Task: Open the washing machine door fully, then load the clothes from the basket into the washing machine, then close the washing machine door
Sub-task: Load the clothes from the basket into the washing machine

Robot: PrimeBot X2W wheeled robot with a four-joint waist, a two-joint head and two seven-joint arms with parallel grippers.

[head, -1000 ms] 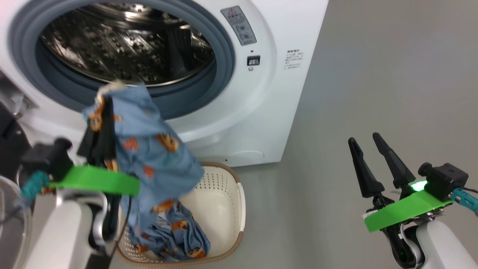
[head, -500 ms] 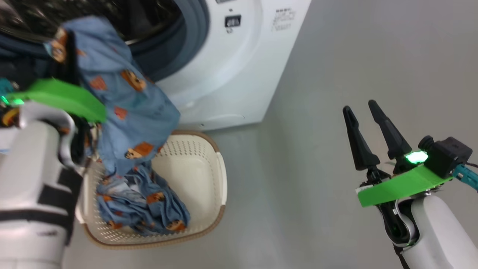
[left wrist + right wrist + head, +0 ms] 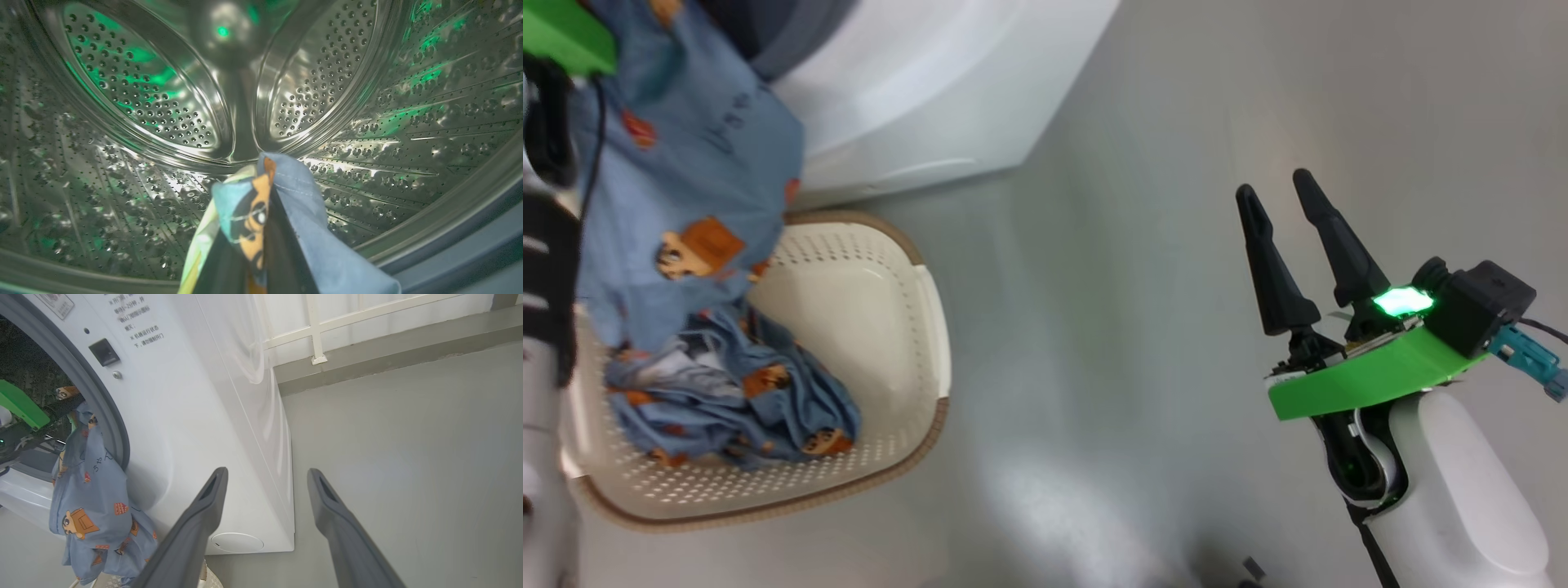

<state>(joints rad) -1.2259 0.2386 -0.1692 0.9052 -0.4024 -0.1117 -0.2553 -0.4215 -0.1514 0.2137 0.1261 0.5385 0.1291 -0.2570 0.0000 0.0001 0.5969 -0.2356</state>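
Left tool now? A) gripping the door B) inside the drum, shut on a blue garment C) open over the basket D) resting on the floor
B: the left wrist view shows the left tool pinching the garment, with the perforated drum all around it.

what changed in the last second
The left gripper, shut on a blue garment, carried it from before the opening into the drum; its tail hangs outside. The head camera swung too. Right gripper stayed open; other clothes stayed in the basket.
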